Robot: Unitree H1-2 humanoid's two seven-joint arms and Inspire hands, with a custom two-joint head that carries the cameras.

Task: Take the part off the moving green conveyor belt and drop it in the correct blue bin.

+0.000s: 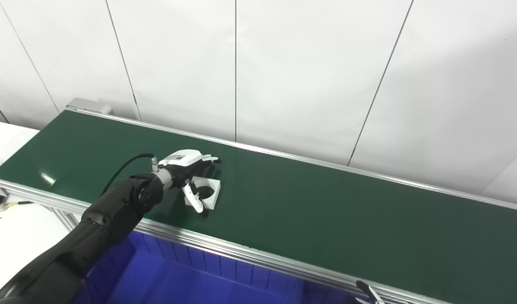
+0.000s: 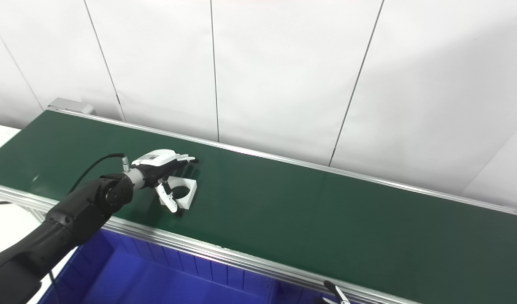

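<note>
Nearest, a blue bin [image 1: 190, 278] sits below the belt's front rail, and only a small dark tip of the right hand [image 1: 370, 291] shows at the bottom edge, so its state cannot be told. Beyond it, the left hand [image 1: 186, 169] reaches over the green belt [image 1: 326, 211], fingers spread around a white block part [image 1: 209, 192] with a round hole; thumb on the near side, fingers over the far edge, part resting on the belt. Farthest, a white panelled wall [image 1: 283, 63] stands behind.

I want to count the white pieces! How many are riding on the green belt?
1. The white part, with a round hole, lies on the green conveyor belt around the middle of its width, at the left robot hand.
</note>
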